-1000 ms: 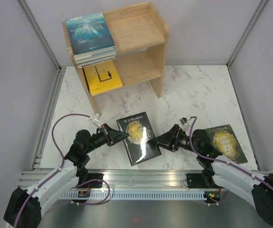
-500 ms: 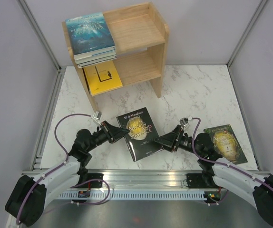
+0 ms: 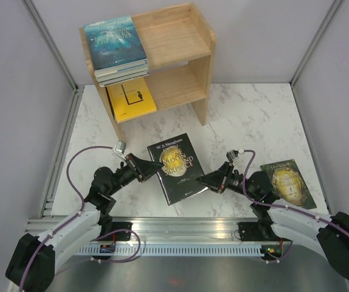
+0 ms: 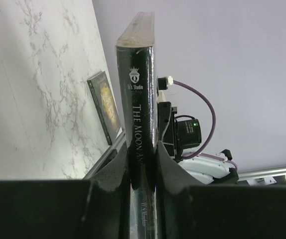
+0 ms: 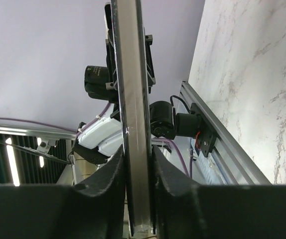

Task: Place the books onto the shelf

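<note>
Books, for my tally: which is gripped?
The black paperback, pinched by left claw and right claw; the green-gold paperback lies on the marble table, others on the wooden shelf.

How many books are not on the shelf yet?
2. The black book is gripped by the left pincer and right pincer; the green book lies on the table, right side. None seems hidden.

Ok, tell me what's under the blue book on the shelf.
Under the blue book, on the top tier of the shelf, lies a small stack of other books. Only their edges show, so their covers and exact number are hidden.
</note>
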`<state>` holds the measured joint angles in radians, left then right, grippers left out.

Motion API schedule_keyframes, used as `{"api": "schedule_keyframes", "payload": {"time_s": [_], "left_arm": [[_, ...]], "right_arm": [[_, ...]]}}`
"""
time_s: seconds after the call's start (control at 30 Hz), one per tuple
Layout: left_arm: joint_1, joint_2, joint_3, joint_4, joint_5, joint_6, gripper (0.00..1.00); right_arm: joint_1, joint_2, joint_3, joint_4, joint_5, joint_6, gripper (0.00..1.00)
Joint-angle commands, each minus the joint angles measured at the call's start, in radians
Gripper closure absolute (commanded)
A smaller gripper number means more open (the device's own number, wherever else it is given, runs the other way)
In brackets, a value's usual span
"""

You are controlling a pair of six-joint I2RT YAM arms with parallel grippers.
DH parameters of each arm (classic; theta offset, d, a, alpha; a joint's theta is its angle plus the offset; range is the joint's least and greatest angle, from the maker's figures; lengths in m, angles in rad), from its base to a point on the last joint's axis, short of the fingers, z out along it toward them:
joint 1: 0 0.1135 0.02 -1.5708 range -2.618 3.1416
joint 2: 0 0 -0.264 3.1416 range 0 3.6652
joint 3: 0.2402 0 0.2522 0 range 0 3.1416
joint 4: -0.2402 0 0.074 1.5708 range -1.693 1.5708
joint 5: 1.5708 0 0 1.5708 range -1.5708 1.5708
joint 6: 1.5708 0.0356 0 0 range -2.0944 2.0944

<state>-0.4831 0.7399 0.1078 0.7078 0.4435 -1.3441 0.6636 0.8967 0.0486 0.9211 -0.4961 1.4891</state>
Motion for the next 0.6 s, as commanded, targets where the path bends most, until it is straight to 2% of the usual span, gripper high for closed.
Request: {"api": "schedule_keyframes", "payload": {"time_s": [0.0, 0.1, 0.13, 0.2, 0.23, 0.27, 0.3, 0.33, 0.43, 0.5, 0.53, 0.57], "left_arm": [[0.005, -0.028, 0.044, -0.062, -0.06, 0.069, 0.98], [0.005, -0.04, 0.072, -0.123, -0.055, 0.083, 0.98], [0.005, -0.043, 0.087, -0.148, -0.04, 0.112, 0.93], [0.006, -0.077, 0.195, -0.379, -0.046, 0.187, 0.8], [0.006, -0.088, 0.238, -0.466, -0.066, 0.276, 0.66], [0.006, -0.1, 0.281, -0.654, -0.086, 0.321, 0.58], [0.006, -0.115, 0.362, -0.732, -0.11, 0.36, 0.48], [0.006, -0.14, 0.401, -0.82, -0.159, 0.425, 0.33], [0.006, -0.186, 0.53, -1.037, -0.228, 0.518, 0.15], [0.006, -0.211, 0.59, -1.152, -0.258, 0.546, 0.1], [0.006, -0.238, 0.605, -1.183, -0.285, 0.565, 0.0], [0.006, -0.252, 0.619, -1.218, -0.302, 0.571, 0.0]], "right_arm": [[0.027, 0.007, 0.083, 0.211, -0.001, 0.042, 0.76], [0.05, 0.021, 0.108, 0.2, 0.019, 0.031, 1.0], [0.051, 0.019, 0.112, 0.2, 0.024, 0.027, 1.0], [0.051, -0.004, 0.135, 0.162, 0.048, 0.022, 1.0], [0.051, -0.018, 0.151, 0.121, 0.054, 0.01, 1.0], [0.051, -0.034, 0.171, 0.07, 0.06, -0.007, 1.0], [0.051, -0.074, 0.219, -0.053, 0.077, -0.053, 1.0], [0.051, -0.096, 0.247, -0.12, 0.093, -0.075, 1.0], [0.048, -0.145, 0.353, -0.29, 0.125, -0.121, 1.0], [0.047, -0.136, 0.433, -0.358, 0.128, -0.127, 1.0], [0.047, -0.128, 0.456, -0.378, 0.134, -0.128, 1.0], [0.047, -0.121, 0.477, -0.398, 0.137, -0.128, 1.0]]}}
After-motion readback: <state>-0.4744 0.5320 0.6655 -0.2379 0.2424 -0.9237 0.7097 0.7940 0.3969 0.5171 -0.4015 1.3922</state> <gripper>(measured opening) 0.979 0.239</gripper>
